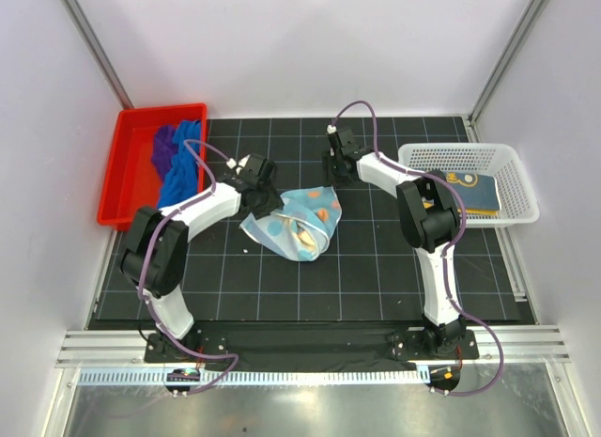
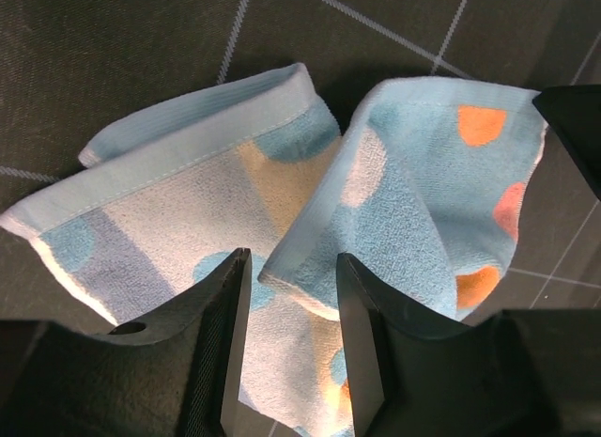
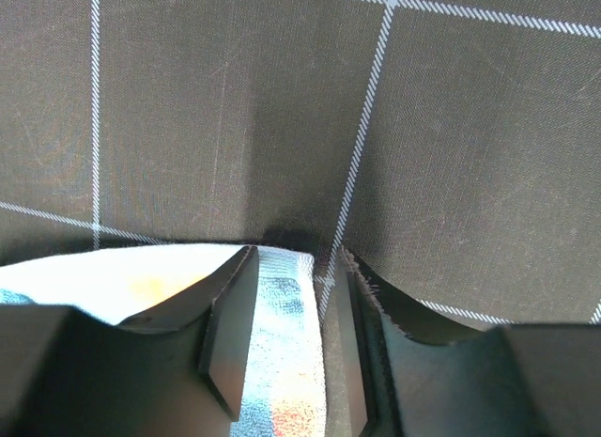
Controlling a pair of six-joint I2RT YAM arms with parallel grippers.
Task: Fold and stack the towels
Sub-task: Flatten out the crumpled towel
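No legible writing coming through anywhere.
The dark blue item lying in the white basket is showing yellow markings, but they're coming across too small to read.

Left arm and right arm reach toward counter centre; left tool and right tool lowered, jaws parted.

top: overhead, whole table | wrists: close, looking down | shared: patterned towel
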